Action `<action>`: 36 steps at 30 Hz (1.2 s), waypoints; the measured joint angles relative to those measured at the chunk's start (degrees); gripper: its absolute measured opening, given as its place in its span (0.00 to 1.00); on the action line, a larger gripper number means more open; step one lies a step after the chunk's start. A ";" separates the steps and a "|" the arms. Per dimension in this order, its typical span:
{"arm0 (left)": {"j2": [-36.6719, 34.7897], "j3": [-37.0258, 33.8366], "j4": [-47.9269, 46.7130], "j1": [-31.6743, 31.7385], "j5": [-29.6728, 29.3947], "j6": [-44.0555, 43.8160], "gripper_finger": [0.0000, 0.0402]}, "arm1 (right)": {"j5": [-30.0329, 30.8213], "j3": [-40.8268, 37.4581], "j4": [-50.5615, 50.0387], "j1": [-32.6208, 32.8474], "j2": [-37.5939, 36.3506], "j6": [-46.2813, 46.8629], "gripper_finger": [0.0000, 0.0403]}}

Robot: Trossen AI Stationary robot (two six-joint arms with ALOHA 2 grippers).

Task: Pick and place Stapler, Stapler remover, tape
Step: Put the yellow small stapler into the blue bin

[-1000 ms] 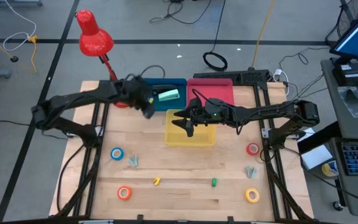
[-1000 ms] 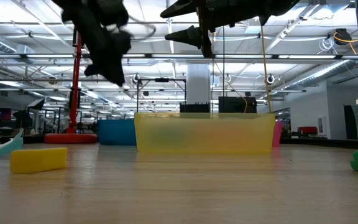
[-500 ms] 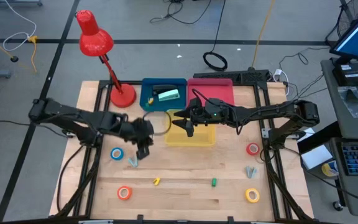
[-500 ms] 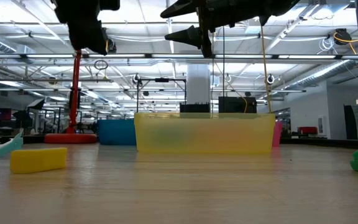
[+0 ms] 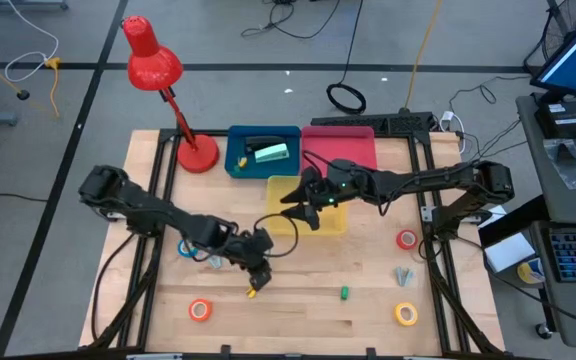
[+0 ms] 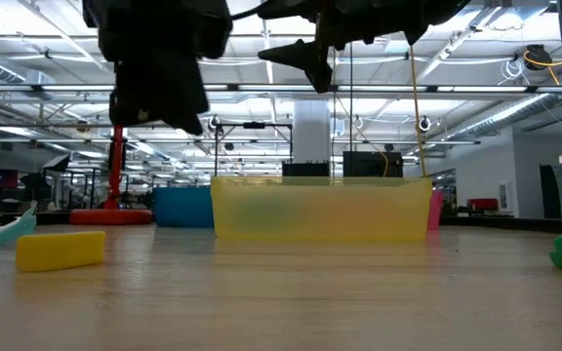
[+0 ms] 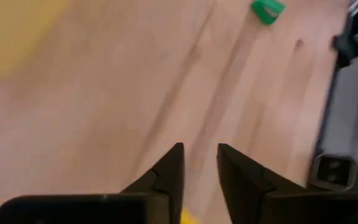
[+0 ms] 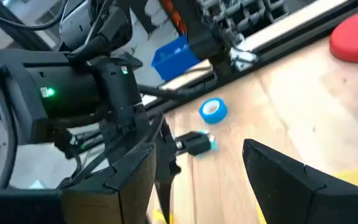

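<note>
The counter (image 5: 298, 305) is pale wood planking, matt, with visible grain. The yellow bin (image 6: 320, 208) looks like translucent, smooth plastic. The red lamp (image 5: 151, 58) looks glossy.

overhead looking down, low table-level, both showing yellow bin (image 5: 308, 215)

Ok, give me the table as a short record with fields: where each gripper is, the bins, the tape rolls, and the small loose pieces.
left gripper: low over the yellow piece, fingers slightly apart, holding nothing visible
right gripper: open, over the yellow bin, empty
bins: blue bin holding a pale green item, pink bin, yellow bin
tape: blue roll, orange roll, red roll, yellow roll, all on the table
loose pieces: yellow piece, green piece
lamp: red lamp, far left corner
</note>
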 joint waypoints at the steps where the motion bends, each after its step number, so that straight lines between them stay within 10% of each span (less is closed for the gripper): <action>1: 0.96 0.00 1.52 -0.04 0.81 -1.74 0.28 | -0.80 0.00 -0.82 0.00 0.00 -0.33 0.58; 10: 5.29 0.00 1.26 -1.87 7.69 -17.21 0.54 | -2.79 0.00 -3.79 0.00 0.04 -2.75 0.58; 36: 5.29 0.00 -7.13 -7.47 -3.17 -31.38 0.45 | -2.79 0.00 -3.75 0.00 0.02 -5.51 0.58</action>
